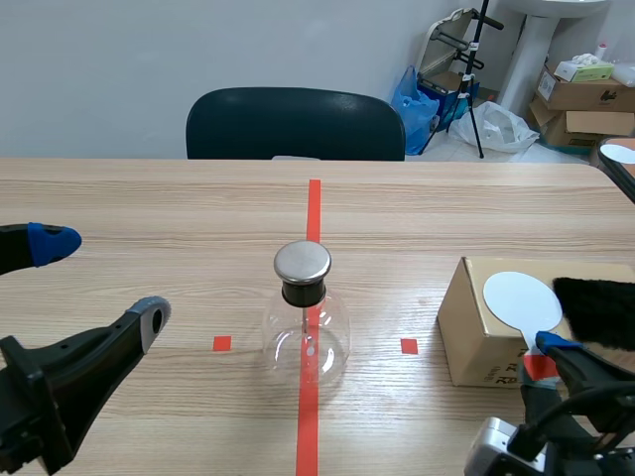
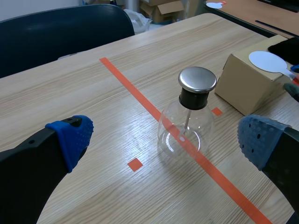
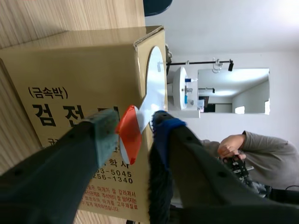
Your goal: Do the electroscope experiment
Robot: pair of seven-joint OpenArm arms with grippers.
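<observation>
A: Where do we stand? The electroscope [image 1: 306,317] is upright in the middle of the surface [image 1: 149,198], on the long tape line [image 1: 314,203]. Its metal cap [image 1: 302,261] is bare and nothing touches it.

B: Our left gripper [image 1: 99,280] hovers high on its own side with the jaws spread wide. The flask is ahead of them and well apart, so we hold nothing there.

A: The work is on the right, we think. The white paddle [image 1: 521,297] lies flat on top of the cardboard box [image 1: 476,337], handle toward us. The black fur [image 1: 595,307] is just beside it.

B: Our right gripper [image 3: 135,128] is at the paddle's orange-red handle [image 3: 128,135]. From the wrist the jaws look narrow, with a pad on each side of the handle, so we read them as closed on it.

A: Then we judge the step to be picking the paddle up. How do we do it well?

B: We grip only the handle, never the disc, so we don't drain any charge later. We lift straight up off the box before turning, so the disc's edge can't catch the box or drag the fur along.

A: And the flask?

B: It looks like light, round-bellied glass. We should come to the cap slowly from above, and hold the left jaws clear unless it needs steadying.
</observation>
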